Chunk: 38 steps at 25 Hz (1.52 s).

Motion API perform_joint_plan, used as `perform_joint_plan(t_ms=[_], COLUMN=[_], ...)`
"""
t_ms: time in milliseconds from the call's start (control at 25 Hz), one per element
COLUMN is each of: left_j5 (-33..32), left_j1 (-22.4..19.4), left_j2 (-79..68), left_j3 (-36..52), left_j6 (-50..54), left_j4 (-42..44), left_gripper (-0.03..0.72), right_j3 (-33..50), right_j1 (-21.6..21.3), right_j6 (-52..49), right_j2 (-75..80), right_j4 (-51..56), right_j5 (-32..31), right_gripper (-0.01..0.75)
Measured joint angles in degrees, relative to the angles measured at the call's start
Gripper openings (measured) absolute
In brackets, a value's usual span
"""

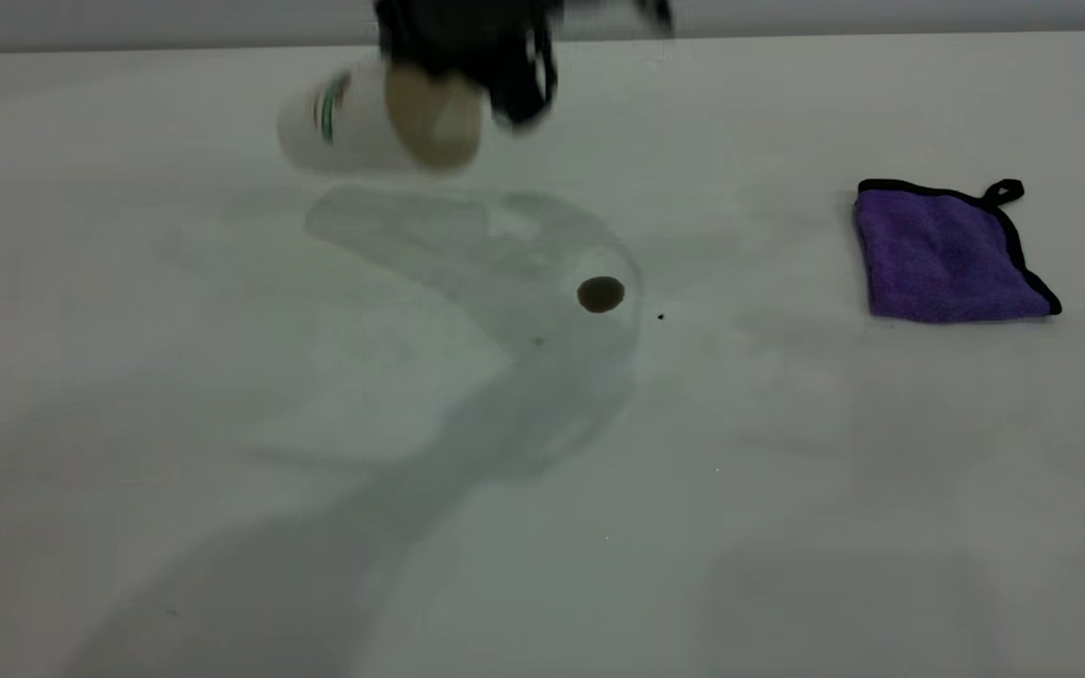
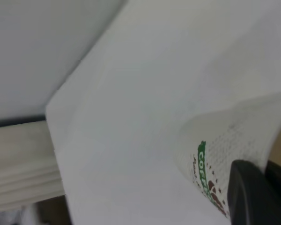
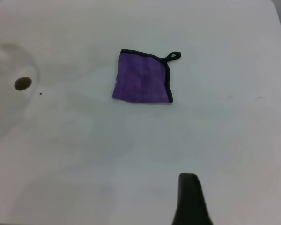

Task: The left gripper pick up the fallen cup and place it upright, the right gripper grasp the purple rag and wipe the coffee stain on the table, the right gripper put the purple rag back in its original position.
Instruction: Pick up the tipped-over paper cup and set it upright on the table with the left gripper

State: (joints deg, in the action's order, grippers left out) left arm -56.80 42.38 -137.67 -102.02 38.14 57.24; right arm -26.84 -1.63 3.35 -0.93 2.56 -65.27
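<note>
Now left tool (image 1: pixel 467 89) clamps white cup (image 1: pixel 354 122), green band, cream inside, lifted sideways.

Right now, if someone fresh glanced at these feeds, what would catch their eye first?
First the fallen cup, held off the table at the far side by the left gripper, tilted with its cream mouth toward the exterior camera. Next the purple rag, lying flat and untouched at the right. Between them sits the coffee stain, unwiped.
</note>
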Motion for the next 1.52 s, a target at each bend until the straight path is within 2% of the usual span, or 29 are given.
perform_joint_plan(t_ms=[240, 440, 720, 920, 1240, 1360, 1520], left_j5=[3.9, 6.4, 9.7, 13.0, 18.5, 19.0, 19.2], left_j1=[-9.9, -18.5, -27.5, -30.6, -31.1, -31.2, -31.2], left_j2=[11.4, 14.0, 11.3, 6.5, 2.6, 2.5, 2.5], left_j3=[-0.1, -0.1, 0.3, 0.5, 0.5, 0.5, 0.5], left_j6=[-13.5, -28.7, -47.6, -53.4, -54.8, -55.0, -55.1], left_j4=[-23.8, -43.3, -62.8, -67.9, -69.6, -70.8, -70.9], left_gripper=[0.019, 0.019, 0.019, 0.021, 0.04, 0.091, 0.25], right_j3=[0.0, 0.0, 0.0, 0.0, 0.0, 0.0, 0.0], right_j1=[0.0, 0.0, 0.0, 0.0, 0.0, 0.0, 0.0], right_j6=[0.0, 0.0, 0.0, 0.0, 0.0, 0.0, 0.0], right_j2=[0.0, 0.0, 0.0, 0.0, 0.0, 0.0, 0.0], right_j4=[0.0, 0.0, 0.0, 0.0, 0.0, 0.0, 0.0], right_j5=[0.0, 0.0, 0.0, 0.0, 0.0, 0.0, 0.0], right_gripper=[0.555, 0.555, 0.555, 0.555, 0.555, 0.555, 0.555])
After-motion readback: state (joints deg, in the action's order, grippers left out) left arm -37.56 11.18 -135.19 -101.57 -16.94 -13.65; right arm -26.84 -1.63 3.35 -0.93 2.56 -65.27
